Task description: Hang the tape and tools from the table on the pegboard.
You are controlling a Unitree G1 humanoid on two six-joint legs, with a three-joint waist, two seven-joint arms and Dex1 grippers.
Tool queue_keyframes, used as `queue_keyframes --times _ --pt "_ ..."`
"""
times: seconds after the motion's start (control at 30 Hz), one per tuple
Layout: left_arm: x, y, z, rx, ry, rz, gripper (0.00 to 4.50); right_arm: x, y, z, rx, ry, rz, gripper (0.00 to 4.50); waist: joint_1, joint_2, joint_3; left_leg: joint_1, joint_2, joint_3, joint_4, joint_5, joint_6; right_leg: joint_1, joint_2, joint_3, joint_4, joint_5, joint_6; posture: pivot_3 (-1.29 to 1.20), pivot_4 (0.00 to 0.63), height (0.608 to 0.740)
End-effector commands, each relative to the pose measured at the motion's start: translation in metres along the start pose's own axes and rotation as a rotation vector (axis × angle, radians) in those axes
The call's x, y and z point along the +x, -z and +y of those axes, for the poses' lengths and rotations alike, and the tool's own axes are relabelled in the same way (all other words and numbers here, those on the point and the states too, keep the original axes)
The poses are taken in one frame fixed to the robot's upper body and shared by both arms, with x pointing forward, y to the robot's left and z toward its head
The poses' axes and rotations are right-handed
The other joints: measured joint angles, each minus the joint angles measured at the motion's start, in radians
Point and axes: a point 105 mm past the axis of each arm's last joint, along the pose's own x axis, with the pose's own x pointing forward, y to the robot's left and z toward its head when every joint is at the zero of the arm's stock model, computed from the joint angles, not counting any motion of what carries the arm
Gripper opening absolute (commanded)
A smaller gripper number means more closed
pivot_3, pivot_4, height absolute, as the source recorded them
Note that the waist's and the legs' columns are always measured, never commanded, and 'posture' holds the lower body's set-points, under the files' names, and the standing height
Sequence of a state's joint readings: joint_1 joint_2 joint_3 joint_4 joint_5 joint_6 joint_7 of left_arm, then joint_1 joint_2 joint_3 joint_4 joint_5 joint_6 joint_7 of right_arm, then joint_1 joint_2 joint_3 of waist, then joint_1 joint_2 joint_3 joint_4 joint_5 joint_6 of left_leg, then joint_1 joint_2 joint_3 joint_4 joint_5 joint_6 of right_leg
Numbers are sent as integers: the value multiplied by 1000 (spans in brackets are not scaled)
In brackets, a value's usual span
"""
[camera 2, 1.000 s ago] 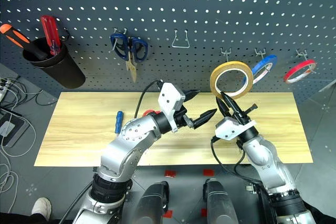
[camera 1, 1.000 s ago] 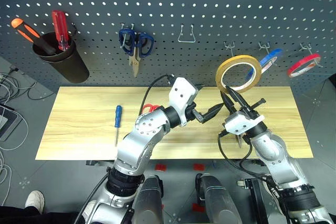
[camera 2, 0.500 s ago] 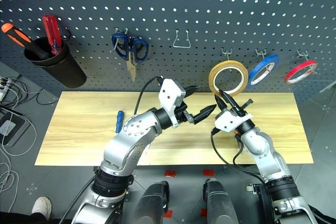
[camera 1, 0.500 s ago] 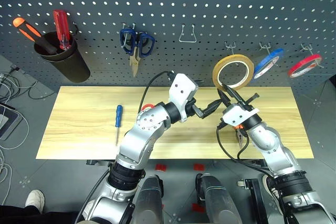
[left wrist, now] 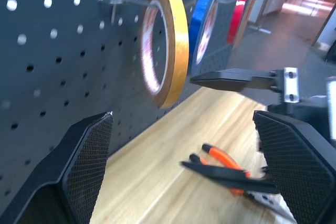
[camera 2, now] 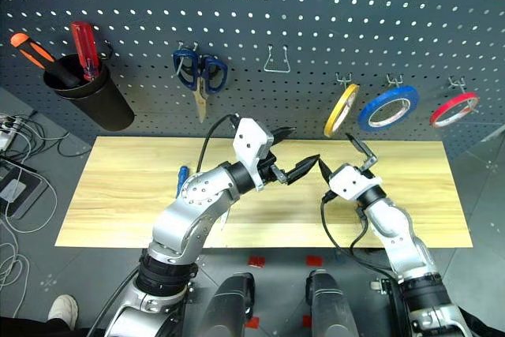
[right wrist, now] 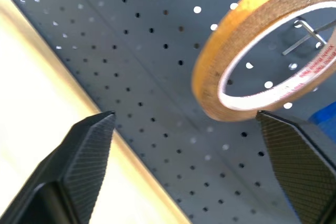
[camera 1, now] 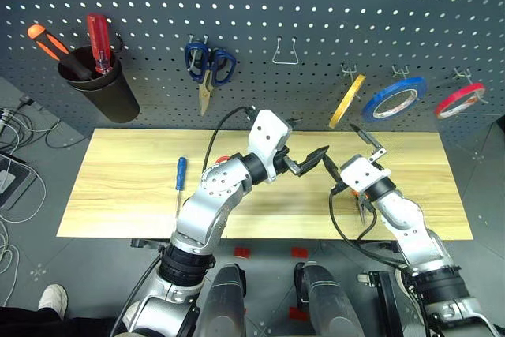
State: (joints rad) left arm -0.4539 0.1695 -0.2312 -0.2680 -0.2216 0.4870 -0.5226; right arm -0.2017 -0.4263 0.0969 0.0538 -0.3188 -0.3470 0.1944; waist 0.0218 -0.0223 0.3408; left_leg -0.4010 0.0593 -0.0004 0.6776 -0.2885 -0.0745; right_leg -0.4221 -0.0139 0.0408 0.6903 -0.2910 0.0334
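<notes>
Yellow tape roll (camera 1: 346, 101): hung on a pegboard (camera 1: 316, 21) hook beside the blue roll (camera 1: 393, 99). Judged light and stiff; best taken across the rim. Right gripper (camera 1: 347, 154) just below, jaws wide, empty. Left gripper (camera 1: 308, 153) wide, empty. Blue-handled screwdriver (camera 1: 179, 183) lay on the table (camera 1: 118, 187).

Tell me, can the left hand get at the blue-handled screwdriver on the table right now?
Probably yes. The left hand is open and holds nothing, and the blue-handled screwdriver lies alone on bare table, though the arm must swing back toward its own side.
</notes>
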Motion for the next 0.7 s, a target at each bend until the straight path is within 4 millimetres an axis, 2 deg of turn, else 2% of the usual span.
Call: queue_keyframes --times 0.03,0.17,0.3,0.47,0.7 --pt "-11 4 -7 23 33 -4 4500 -18 1 -1 53 -10 66 4481 0 0 0 0 0 0 0 0 0 0 0 0 0 0 0 75 304 740" --pt "-29 22 -9 18 53 58 4500 -42 6 5 163 -27 196 4481 1 1 -1 0 1 -1 0 0 0 0 0 0 0 0 0 64 331 740" --pt "-43 36 -13 22 77 113 4500 -54 22 4 287 22 377 4481 -1 1 0 1 1 -1 0 0 1 1 0 1 1 0 0 53 356 740" --pt "-48 47 -16 67 122 156 4500 -48 43 3 416 99 559 4481 -3 1 1 1 -1 -1 0 -1 2 1 0 1 1 0 0 49 387 740" --pt "-47 52 -10 103 113 169 4500 -38 59 -7 549 195 732 4481 -5 4 6 1 -1 -1 0 -4 7 0 0 1 0 0 0 58 421 740"
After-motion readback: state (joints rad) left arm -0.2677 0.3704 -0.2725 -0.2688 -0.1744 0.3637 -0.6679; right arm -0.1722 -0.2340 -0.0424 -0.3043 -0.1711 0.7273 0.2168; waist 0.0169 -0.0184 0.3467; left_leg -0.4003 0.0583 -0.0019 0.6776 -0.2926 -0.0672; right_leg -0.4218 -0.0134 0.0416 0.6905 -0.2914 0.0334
